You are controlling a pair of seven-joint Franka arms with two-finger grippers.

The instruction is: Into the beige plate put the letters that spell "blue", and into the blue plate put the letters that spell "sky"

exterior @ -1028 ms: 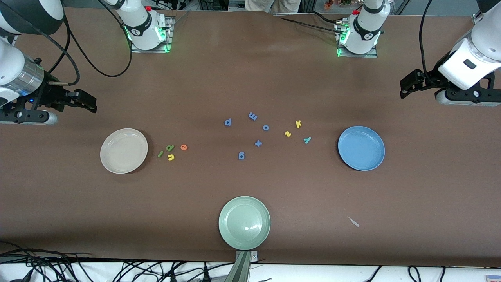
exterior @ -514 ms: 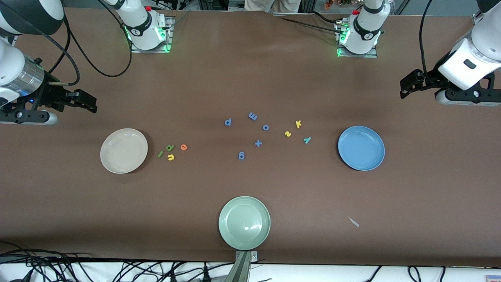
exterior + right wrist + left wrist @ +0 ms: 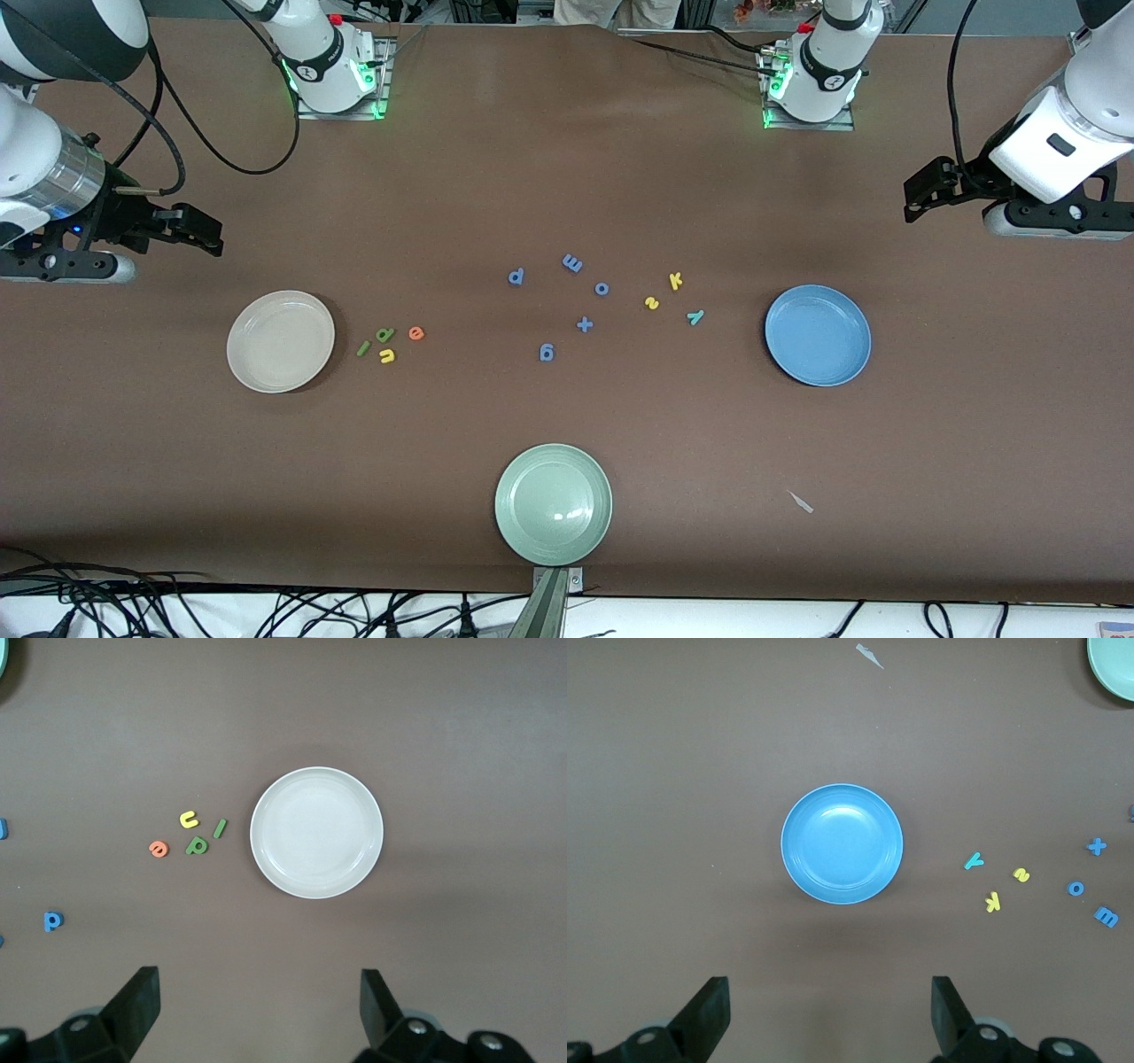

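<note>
The beige plate (image 3: 282, 341) (image 3: 316, 833) lies bare toward the right arm's end. Beside it lie the green d (image 3: 384, 335), olive l (image 3: 363, 348), yellow u (image 3: 387, 356) and orange e (image 3: 415, 333). The blue plate (image 3: 818, 335) (image 3: 842, 843) lies bare toward the left arm's end, with the yellow s (image 3: 652, 303), yellow k (image 3: 675, 281) and teal y (image 3: 695, 316) beside it. My right gripper (image 3: 199, 232) (image 3: 259, 1005) hangs open and holds nothing, above bare table near the beige plate. My left gripper (image 3: 921, 195) (image 3: 830, 1010) hangs open, nothing in it, above bare table near the blue plate.
Several small blue letters and a plus sign (image 3: 584, 324) lie mid-table between the two letter groups. A pale green plate (image 3: 554, 503) sits near the front edge. A small pale scrap (image 3: 801, 502) lies nearer the front camera than the blue plate.
Both arms have shifted only very slightly. The letters and plates lie where they were, and both grippers remain open.
</note>
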